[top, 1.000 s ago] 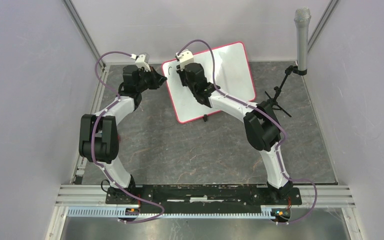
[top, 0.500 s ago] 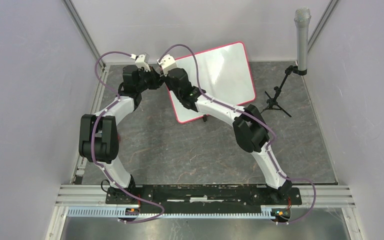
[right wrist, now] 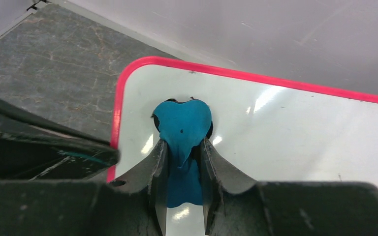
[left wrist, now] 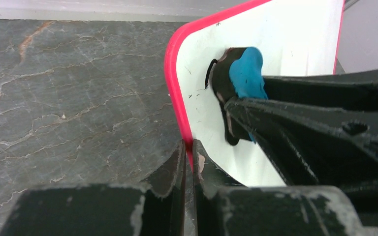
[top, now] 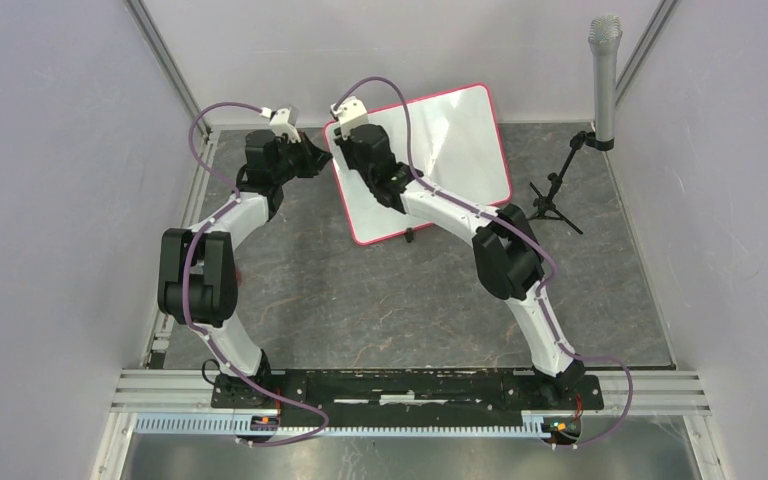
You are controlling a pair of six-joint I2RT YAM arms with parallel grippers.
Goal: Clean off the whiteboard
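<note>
- Near the whiteboard's point(top: 455, 150) corner, your right gripper point(right wrist: 183, 147) pinches the blue eraser point(right wrist: 182, 123) just inside the pink frame point(right wrist: 275, 81).
- Your left gripper point(left wrist: 188, 153) clamps that edge; bare board lies rightward.

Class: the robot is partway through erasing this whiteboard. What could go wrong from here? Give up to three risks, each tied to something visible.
1. The left gripper pinches only the thin pink frame of the whiteboard; a push from the right gripper could make the board slip or twist.
2. The blue eraser sits near the board's corner, close to the left gripper; an outward stroke may run off the edge or hit it.
3. A black stroke beside the eraser might get missed.
</note>
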